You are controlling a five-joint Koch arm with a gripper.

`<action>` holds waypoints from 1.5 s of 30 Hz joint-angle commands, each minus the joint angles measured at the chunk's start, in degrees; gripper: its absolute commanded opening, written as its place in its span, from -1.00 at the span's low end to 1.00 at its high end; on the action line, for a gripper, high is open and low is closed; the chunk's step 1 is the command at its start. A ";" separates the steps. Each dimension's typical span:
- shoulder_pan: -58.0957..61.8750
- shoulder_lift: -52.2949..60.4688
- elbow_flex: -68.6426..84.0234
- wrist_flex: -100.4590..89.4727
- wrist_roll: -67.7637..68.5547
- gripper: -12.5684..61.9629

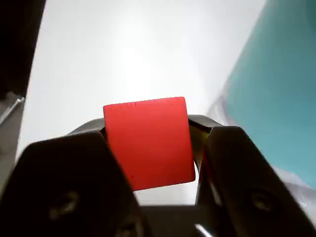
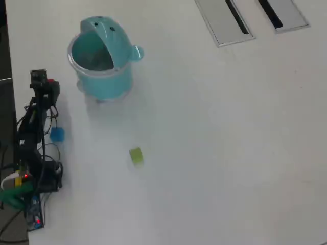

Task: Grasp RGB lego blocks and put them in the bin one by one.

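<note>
In the wrist view the tool (image 1: pixel 150 148) is clamped on the red lego block (image 1: pixel 148 143) by two opposite flat sides; it looks light, stiff and smooth, so it could slip. In the overhead view, the blue block (image 2: pixel 56 134) and yellowish-green block (image 2: pixel 136 155) lie on the table (image 2: pixel 230 143). The open teal bin (image 2: pixel 100 64) stands farther off, right of the tool.

A smooth white tabletop (image 2: pixel 230 143) fills nearly the whole overhead view. Two grey rectangular panels (image 2: pixel 225 20) with dark slots are set into it at the upper right. A dark strip of floor (image 2: pixel 4 102) is seen along the left edge.
</note>
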 commanded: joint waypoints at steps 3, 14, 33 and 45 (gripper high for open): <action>-0.53 4.75 -8.26 -7.47 0.44 -0.40; 2.46 3.52 -33.22 -5.01 0.53 -0.40; 16.00 -15.73 -56.43 -1.93 0.09 -0.39; 21.36 -14.77 -51.33 -1.41 -3.43 -0.19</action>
